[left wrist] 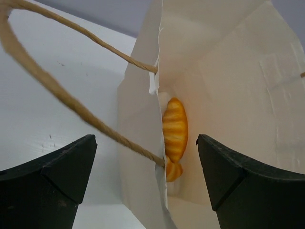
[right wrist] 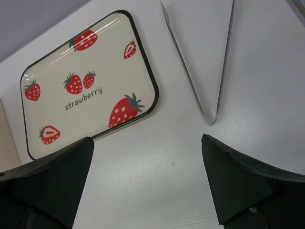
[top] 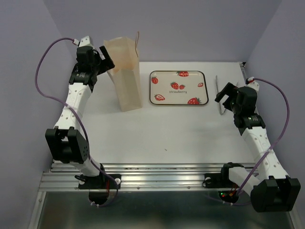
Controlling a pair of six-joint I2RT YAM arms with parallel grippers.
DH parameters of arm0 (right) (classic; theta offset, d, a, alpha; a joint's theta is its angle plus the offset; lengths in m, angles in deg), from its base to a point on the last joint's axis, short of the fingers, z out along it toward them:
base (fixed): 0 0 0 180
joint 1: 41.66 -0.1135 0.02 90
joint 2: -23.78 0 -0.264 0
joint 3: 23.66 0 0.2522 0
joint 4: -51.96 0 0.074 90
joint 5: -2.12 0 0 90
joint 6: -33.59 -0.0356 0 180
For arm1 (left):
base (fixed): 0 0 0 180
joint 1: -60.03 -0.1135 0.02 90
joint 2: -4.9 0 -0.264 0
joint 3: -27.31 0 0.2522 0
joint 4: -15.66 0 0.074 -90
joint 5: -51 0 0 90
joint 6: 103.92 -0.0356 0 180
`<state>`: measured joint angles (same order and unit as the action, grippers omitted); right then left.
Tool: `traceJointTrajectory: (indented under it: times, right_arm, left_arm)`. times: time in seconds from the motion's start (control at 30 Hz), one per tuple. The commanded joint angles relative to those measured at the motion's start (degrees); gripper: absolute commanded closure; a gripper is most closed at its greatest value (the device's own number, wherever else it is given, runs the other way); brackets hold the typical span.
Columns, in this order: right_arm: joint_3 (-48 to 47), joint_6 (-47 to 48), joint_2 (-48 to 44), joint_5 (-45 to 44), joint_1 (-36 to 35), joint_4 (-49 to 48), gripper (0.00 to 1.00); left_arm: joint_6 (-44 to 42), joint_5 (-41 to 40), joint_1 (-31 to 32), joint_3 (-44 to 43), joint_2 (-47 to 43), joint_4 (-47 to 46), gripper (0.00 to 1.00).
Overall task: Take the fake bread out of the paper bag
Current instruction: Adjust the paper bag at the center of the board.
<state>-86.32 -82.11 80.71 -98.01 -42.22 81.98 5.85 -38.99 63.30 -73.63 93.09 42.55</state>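
Plainly saw the left gripper [left wrist: 145,143] spread wide at the open mouth of the upright paper bag [left wrist: 228,95], clamping nothing, one string handle [left wrist: 71,100] passing between its fingers. Spotted the fake bread [left wrist: 175,129] deep inside that bag. Found the right gripper [right wrist: 147,138] equally wide, empty, above the table [right wrist: 167,191] beside the strawberry tray [right wrist: 90,109].

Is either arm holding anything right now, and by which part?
Nothing is held. The left gripper is open at the mouth of the paper bag, the fake bread inside untouched; the right gripper is open above the table beside the tray.
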Motion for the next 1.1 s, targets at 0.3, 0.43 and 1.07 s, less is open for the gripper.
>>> traceJointTrajectory:
  times: [0.3,0.43,1.07]
  right_arm:
    - [-1.6,1.1,-1.5,1.3,-0.1,-2.7,0.00]
    - [-1.5,1.2,-1.9,0.9,-0.1,-2.5,0.00]
    - [-0.2,1.8,-0.2,0.2,-0.1,-1.0,0.00]
  left_arm:
    - [-11.1,-2.5,-0.3,-21.1,15.2,7.3,0.88]
    - [-15.9,-4.1,-0.3,-24.9,15.9,8.8,1.00]
    - [-68.0,-13.6,13.7,4.7,-4.8,-12.4,1.00]
